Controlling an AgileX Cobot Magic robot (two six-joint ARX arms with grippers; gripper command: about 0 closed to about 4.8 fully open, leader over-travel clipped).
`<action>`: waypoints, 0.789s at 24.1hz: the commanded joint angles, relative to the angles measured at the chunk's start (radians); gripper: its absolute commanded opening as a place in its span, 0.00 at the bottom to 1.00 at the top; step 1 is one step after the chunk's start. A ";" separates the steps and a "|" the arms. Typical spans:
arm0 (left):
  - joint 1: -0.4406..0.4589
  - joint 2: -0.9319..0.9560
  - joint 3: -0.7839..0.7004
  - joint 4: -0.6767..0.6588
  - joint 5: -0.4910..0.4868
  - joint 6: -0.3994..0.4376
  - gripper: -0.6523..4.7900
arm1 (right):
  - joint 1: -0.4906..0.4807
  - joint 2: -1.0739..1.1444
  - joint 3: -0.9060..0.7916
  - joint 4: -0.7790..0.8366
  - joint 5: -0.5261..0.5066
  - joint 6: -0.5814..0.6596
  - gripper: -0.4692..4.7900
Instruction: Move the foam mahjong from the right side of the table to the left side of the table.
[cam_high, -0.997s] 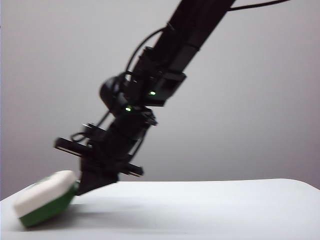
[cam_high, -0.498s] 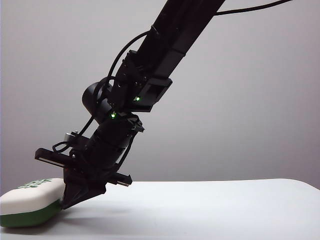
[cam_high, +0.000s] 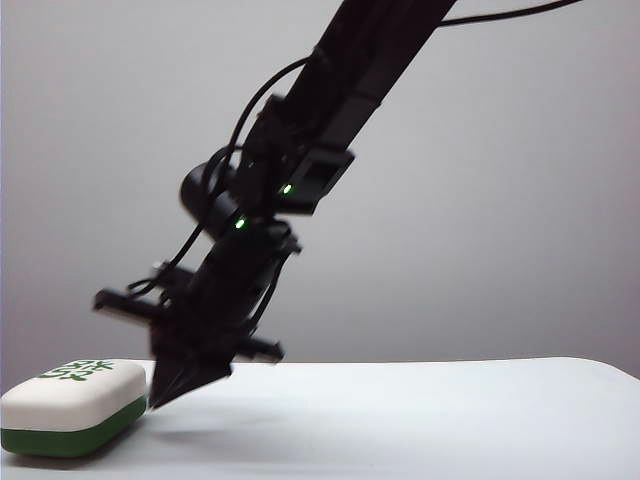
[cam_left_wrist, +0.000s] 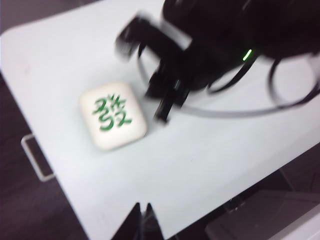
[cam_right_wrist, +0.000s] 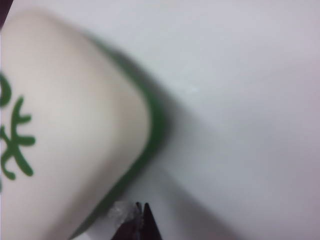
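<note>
The foam mahjong (cam_high: 72, 405) lies flat at the far left of the table (cam_high: 420, 420), white layer up, dark green layer underneath, green characters on top. My right gripper (cam_high: 155, 402) reaches across from the upper right, shut and empty, its tip right by the block's right-hand edge. The right wrist view shows the block (cam_right_wrist: 65, 140) close up, with the shut right gripper (cam_right_wrist: 141, 205) just off its green rim; I cannot tell if they touch. From high above, the left wrist view shows the block (cam_left_wrist: 113, 116) and my shut, empty left gripper (cam_left_wrist: 142, 205).
The right arm (cam_left_wrist: 200, 50) and its cables hang over the table (cam_left_wrist: 210, 150) beside the block. The table's left edge runs close to the block. A white frame (cam_left_wrist: 36, 159) sits off that edge over dark floor. A grey wall fills the background.
The block was tilted against the right gripper a second ago, then slid left and dropped flat. The right gripper has since lifted a little and backed slightly right.
</note>
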 joint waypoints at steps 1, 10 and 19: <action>0.000 -0.017 0.005 -0.013 -0.029 -0.018 0.11 | -0.040 -0.052 0.005 -0.043 -0.002 -0.005 0.08; 0.000 -0.120 0.004 0.003 -0.029 -0.034 0.11 | -0.117 -0.250 0.002 -0.194 -0.055 -0.148 0.08; 0.000 -0.288 -0.157 0.155 -0.147 -0.079 0.11 | -0.168 -0.637 0.000 -0.316 0.009 -0.285 0.08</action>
